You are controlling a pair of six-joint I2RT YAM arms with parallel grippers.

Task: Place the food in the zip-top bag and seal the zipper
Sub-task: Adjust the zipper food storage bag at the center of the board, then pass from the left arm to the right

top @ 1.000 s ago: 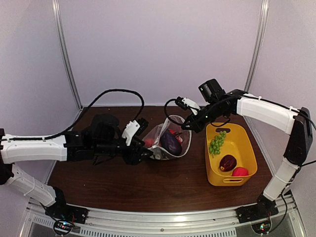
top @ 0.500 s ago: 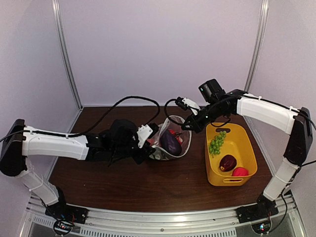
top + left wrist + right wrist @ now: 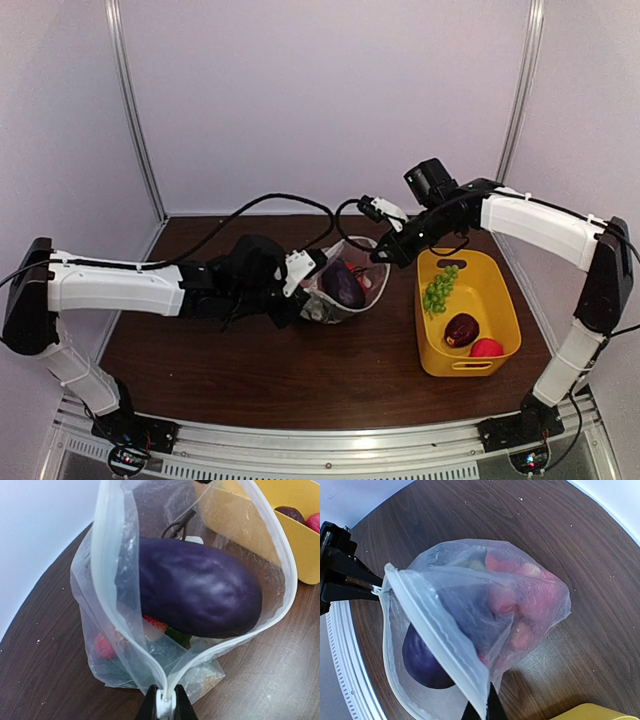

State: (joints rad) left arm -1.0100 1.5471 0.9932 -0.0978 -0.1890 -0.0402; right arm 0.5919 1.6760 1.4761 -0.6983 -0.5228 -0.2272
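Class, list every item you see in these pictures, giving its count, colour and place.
table: one, dark brown, beneath all
zip-top bag: one, clear, table centre, mouth open
eggplant: one, dark purple, in bag
red pieces: several, red, in bag
tub: one, yellow, right of bag
grapes: one bunch, green, in tub
dark fruit: one, maroon, in tub
red fruit: one, red, in tub
left pincer: one, black, clamping bag mouth
right pincer: one, black, clamping opposite end

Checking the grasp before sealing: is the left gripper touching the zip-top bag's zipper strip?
Touching. The left wrist view shows the left gripper pinched shut on the near end of the white zipper strip.
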